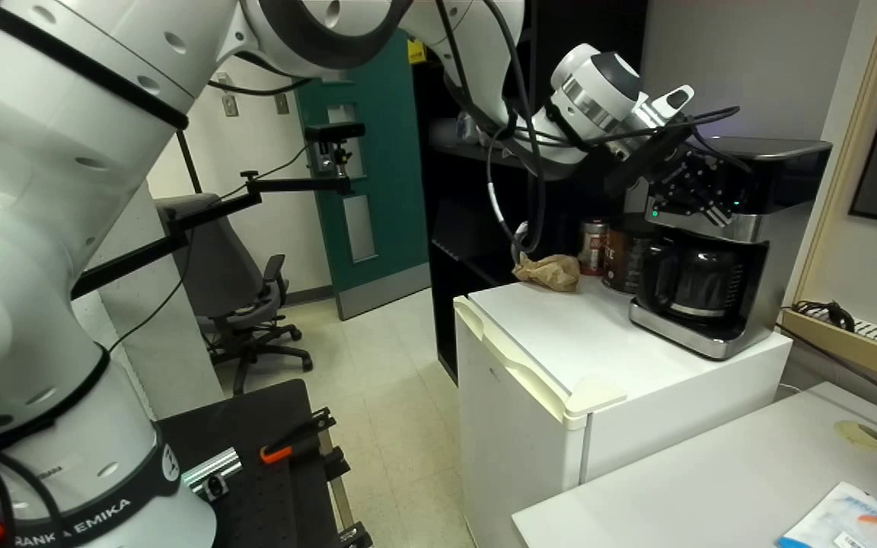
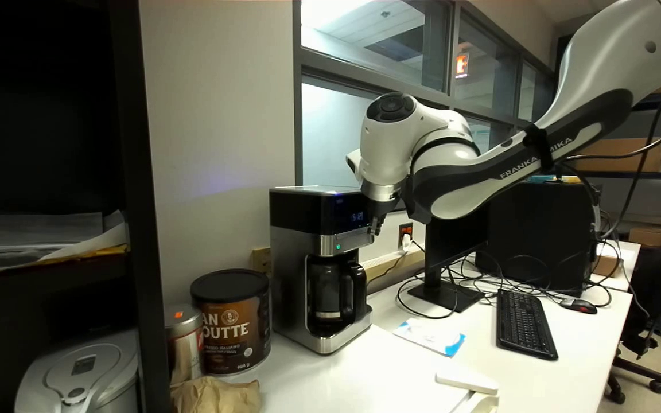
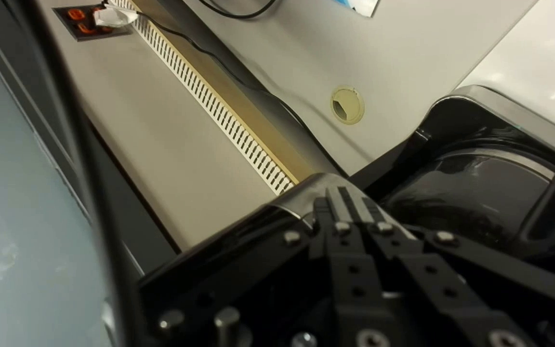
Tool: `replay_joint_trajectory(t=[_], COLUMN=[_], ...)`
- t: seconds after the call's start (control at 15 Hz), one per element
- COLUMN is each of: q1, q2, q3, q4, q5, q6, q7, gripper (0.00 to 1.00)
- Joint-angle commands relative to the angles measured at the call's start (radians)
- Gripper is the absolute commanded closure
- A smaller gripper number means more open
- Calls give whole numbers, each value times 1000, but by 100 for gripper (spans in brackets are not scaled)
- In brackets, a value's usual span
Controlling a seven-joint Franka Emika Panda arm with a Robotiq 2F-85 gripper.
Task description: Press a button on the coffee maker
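Note:
The coffee maker is a boxy black and silver machine with a silver-grey band across its upper front and a dark glass carafe below. It stands upright on the white fridge top, in both exterior views [image 1: 781, 266] [image 2: 293, 275]. A green light glows on its band and a blue display is lit above. My gripper [image 1: 722, 217] is shut and empty, its fingertips at the far end of the silver band, away from the green light [image 2: 375, 225]. In the wrist view the fingertips [image 3: 347, 205] overlap the band's rounded end [image 3: 323, 182]. Whether they touch it, I cannot tell.
A brown coffee can [image 2: 230, 327], a smaller tin [image 2: 183, 344] and a crumpled brown paper bag [image 1: 549, 272] stand beside the machine. A dark shelf [image 1: 476, 213] rises behind them. A desk [image 1: 735, 472] adjoins the fridge [image 1: 515, 441], with a packet [image 2: 431, 337] and keyboard [image 2: 525, 324].

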Motion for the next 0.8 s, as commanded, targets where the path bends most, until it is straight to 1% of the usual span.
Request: replay_joint_trajectory(t=[0.0, 0.4, 0.53, 0.67, 0.73], q1=[12, 14, 15, 13, 13], q2=[42, 35, 9, -48, -74], q3=[-23, -29, -34, -30, -34], q4=[62, 52, 18, -55, -91], q5=[43, 81, 90, 106, 101], q6=[33, 48, 58, 51, 68], q7=[-32, -40, -30, -33, -24], gripper=[100, 100, 100, 100, 100])
